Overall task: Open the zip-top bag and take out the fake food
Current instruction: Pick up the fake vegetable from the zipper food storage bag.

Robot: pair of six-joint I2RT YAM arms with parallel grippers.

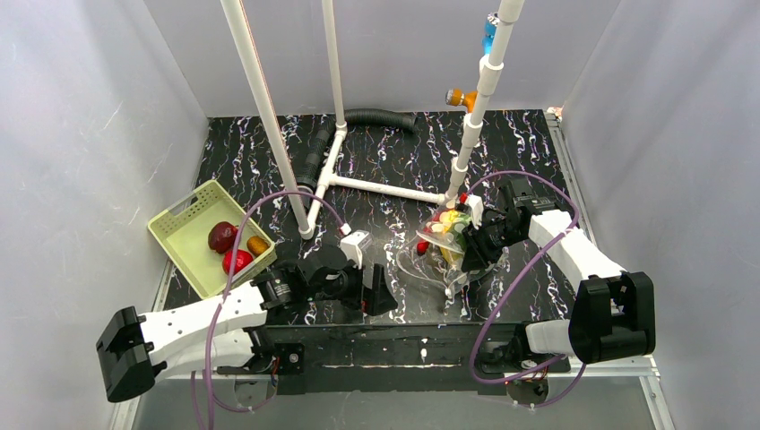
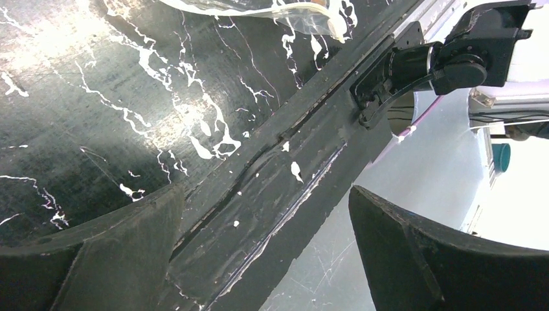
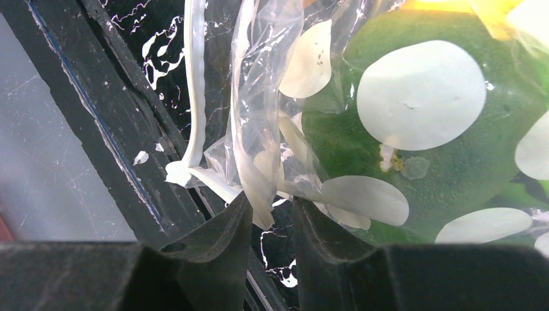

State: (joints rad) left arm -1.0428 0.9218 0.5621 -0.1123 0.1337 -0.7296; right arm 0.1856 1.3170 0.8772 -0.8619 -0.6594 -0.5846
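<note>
Two arms over a black marbled table, seen from above and from each wrist. One zip-top bag lies near the middle of the table, just in front of the right gripper. In the right wrist view that gripper has its fingers drawn close but not shut, at the bag's clear dotted film, beside the white zip strip. The left gripper hangs low just left of the bag with its fingers spread wide on nothing; its own camera shows the gripper over the table's near edge, with only a corner of the bag in view.

Progress, as judged: the bag's mouth seems parted toward the left arm, though the frames do not settle whether the zip is undone along its full length. The emptying is partly done at most. Fake food sits inside the bag: one green piece pressed against the film, with yellow above it and red showing from overhead. The exact number inside cannot be told.

Counts: one pale green basket, well apart at the table's left, holding three pieces: one dark red, one red and one orange-brown. Whether these came from the bag cannot be told. What is in the bag has yet to come out.
</note>
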